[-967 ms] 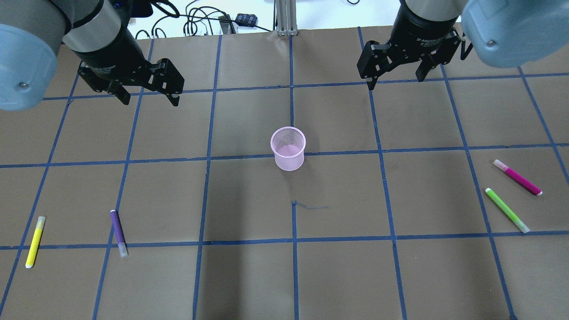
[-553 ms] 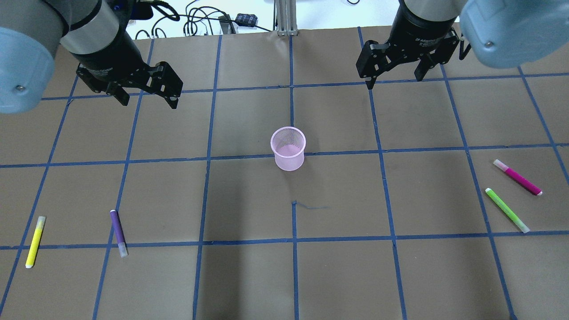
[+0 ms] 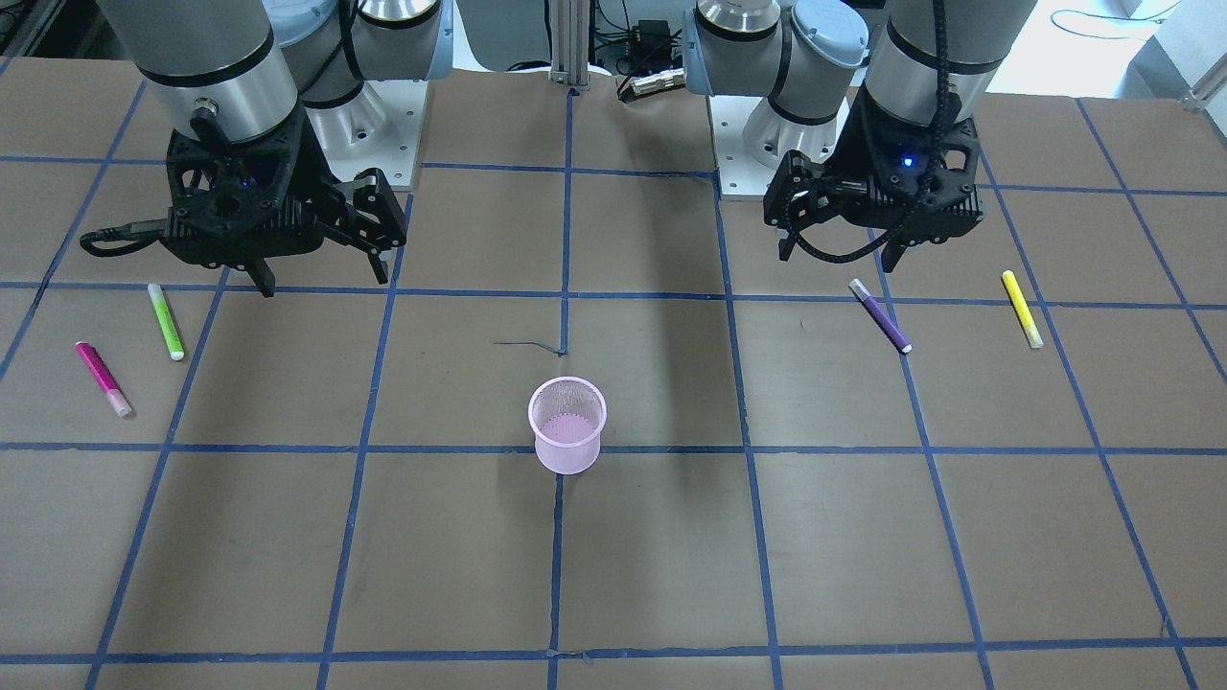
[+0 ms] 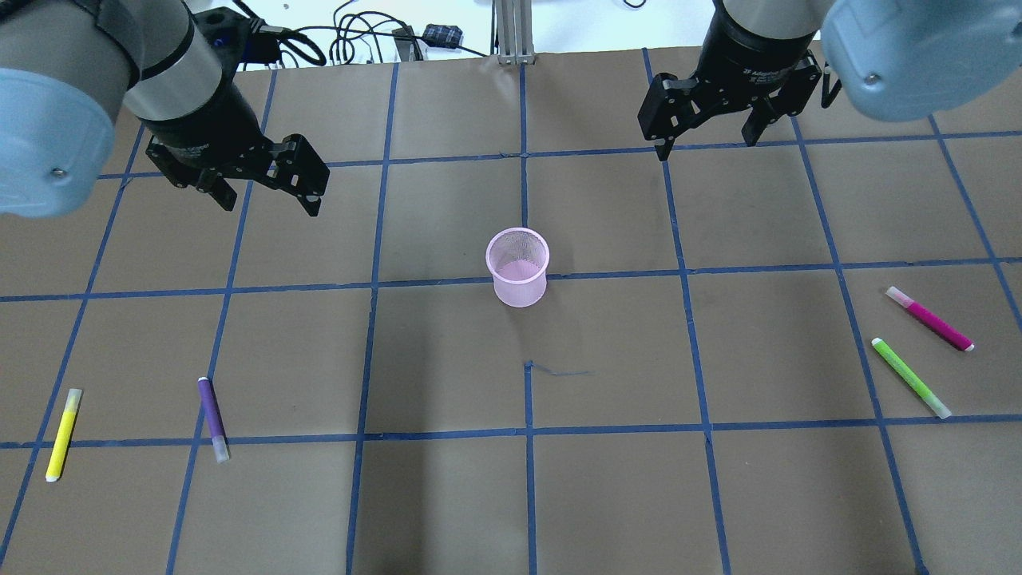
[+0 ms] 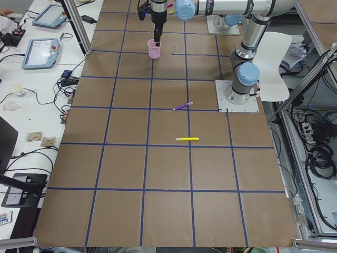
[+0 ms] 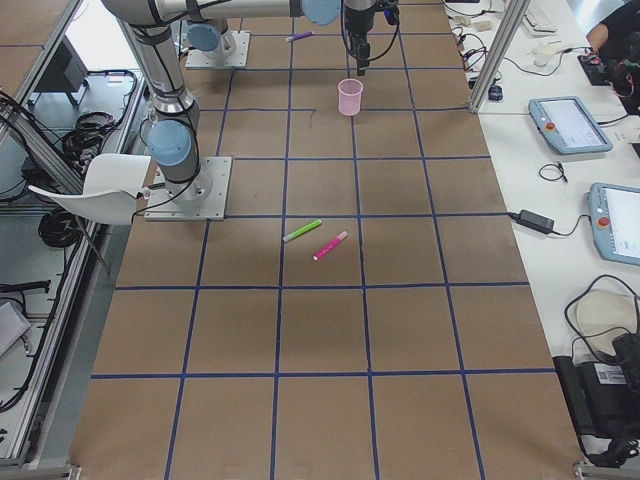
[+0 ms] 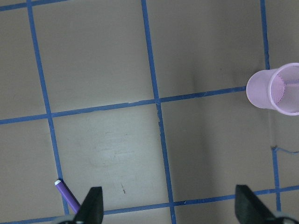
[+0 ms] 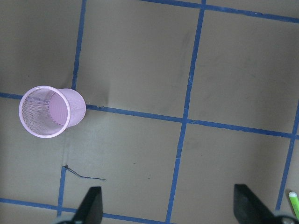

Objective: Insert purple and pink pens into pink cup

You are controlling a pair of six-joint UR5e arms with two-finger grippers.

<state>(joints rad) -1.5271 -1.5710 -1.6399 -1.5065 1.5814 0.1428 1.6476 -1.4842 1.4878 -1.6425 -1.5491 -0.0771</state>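
The pink mesh cup [image 4: 517, 267] stands upright at the table's middle; it also shows in the front view [image 3: 567, 426]. The purple pen [image 4: 213, 418] lies on the near left, seen at the lower edge of the left wrist view [image 7: 67, 196]. The pink pen [image 4: 930, 319] lies on the right. My left gripper [image 4: 267, 196] hangs open and empty above the table, left of the cup. My right gripper [image 4: 707, 148] hangs open and empty, right of the cup. Both grippers are far from the pens.
A green pen [image 4: 910, 377] lies beside the pink pen on the right. A yellow pen [image 4: 62, 434] lies left of the purple pen. Blue tape lines grid the brown table. Cables [image 4: 359, 40] lie past the far edge.
My left gripper has shifted slightly toward the near side of the table. My right gripper has barely moved. The pens and the cup have not moved.
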